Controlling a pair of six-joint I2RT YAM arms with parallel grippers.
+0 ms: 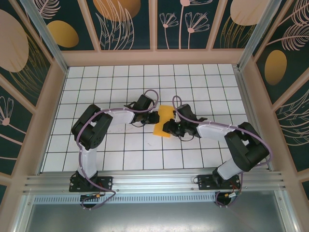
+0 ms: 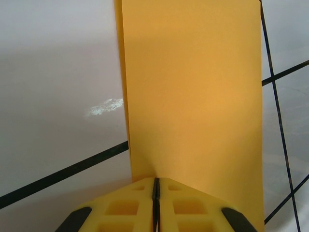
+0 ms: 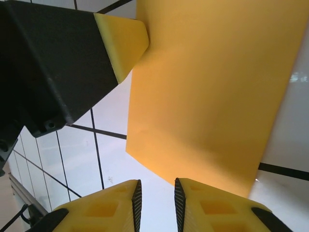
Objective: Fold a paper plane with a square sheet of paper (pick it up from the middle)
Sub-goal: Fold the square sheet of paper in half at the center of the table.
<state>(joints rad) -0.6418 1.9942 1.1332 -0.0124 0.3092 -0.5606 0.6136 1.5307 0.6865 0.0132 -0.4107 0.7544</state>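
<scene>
The jaws of the left gripper are shut and resting on top of the square sheet of paper. The sheet appears already folded into a narrow rectangle and sits at the middle of the tiled surface. The jaws of the right gripper are parted a little and empty, just short of the paper's corner. An early fold is judged to be in hand. Next, the free edge must be taken by the right jaws, or the crease pressed flat.

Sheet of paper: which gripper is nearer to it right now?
Left. The left gripper is shut and rests on top of the square sheet of paper near its edge; the right gripper hangs open just short of another edge, gripping nothing.
</scene>
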